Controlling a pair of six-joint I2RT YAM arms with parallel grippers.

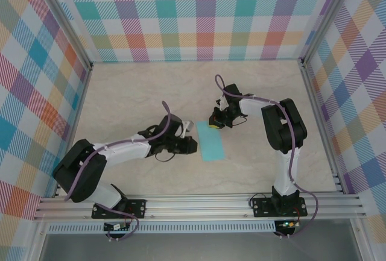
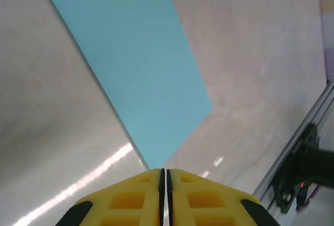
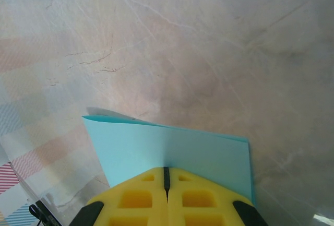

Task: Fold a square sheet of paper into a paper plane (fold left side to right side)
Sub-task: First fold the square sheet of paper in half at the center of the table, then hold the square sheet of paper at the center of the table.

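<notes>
The turquoise sheet of paper (image 1: 211,141) lies on the table as a narrow rectangle, folded in two. My left gripper (image 1: 192,146) is slightly open, raised over the table at the sheet's left edge. In the left wrist view its tips (image 2: 165,171) appear at a corner of the paper (image 2: 138,64), which lies flat. My right gripper (image 1: 216,123) is shut at the sheet's far end. In the right wrist view its tips (image 3: 167,169) rest on top of the paper (image 3: 156,145). The upper layer curls up slightly at the far left corner.
The marble-patterned tabletop (image 1: 151,92) is walled by checked panels (image 1: 181,14) on three sides. An aluminium rail (image 1: 199,204) runs along the near edge, carrying both arm bases. The right arm's elbow (image 1: 283,125) stands right of the paper.
</notes>
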